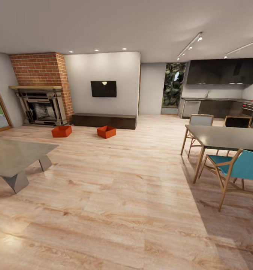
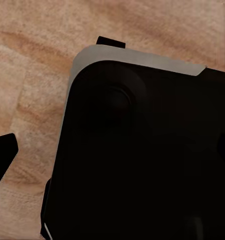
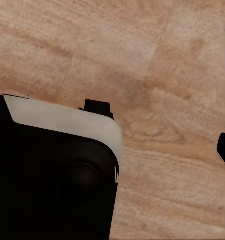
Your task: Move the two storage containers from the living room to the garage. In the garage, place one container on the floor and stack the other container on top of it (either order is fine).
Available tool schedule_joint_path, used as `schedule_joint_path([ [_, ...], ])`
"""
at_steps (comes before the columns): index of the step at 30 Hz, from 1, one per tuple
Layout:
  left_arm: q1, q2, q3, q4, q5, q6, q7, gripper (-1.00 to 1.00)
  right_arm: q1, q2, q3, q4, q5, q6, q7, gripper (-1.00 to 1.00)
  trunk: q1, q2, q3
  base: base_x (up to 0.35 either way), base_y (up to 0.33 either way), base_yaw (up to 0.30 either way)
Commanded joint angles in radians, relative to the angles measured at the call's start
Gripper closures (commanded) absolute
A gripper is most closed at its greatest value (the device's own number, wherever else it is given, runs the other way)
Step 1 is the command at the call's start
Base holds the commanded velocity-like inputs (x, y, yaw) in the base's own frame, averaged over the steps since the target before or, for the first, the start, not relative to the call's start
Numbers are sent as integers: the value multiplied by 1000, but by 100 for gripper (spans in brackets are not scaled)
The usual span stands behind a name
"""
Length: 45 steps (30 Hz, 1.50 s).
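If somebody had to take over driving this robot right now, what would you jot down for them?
End effectors: in the wrist views only dark finger tips show at the picture edges over wood-plank floor and the robot's dark base; open or shut cannot be told. Nothing is seen held.
Containers: both storage containers sit on the living room floor in front of the long dark bench; the left container is near the fireplace, the right container is below the TV. They are apart, not stacked.
Done: nothing moved yet.
Left: drive over, pick up each, carry to the garage, stack.

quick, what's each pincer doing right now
Left pincer: cannot be told; nothing visibly held over the wood floor.
Right pincer: cannot be told; nothing visibly held.
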Motion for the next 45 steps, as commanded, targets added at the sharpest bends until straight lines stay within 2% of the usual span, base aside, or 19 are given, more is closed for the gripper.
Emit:
schedule_joint_path([
  [1,0,0,1,-1,4,-2,1,-100,-1,0,5,3,11,-3,-6,-100,1,0,-1,322,0,0],
  [40,0,-2,9,-1,13,-15,1,-100,-1,0,5,3,11,-4,-7,-100,1,0,-1,322,0,0],
  [45,0,-2,9,-1,13,-16,1,-100,-1,10,-4,2,-1,-1,-8,-100,1,0,-1,322,0,0],
])
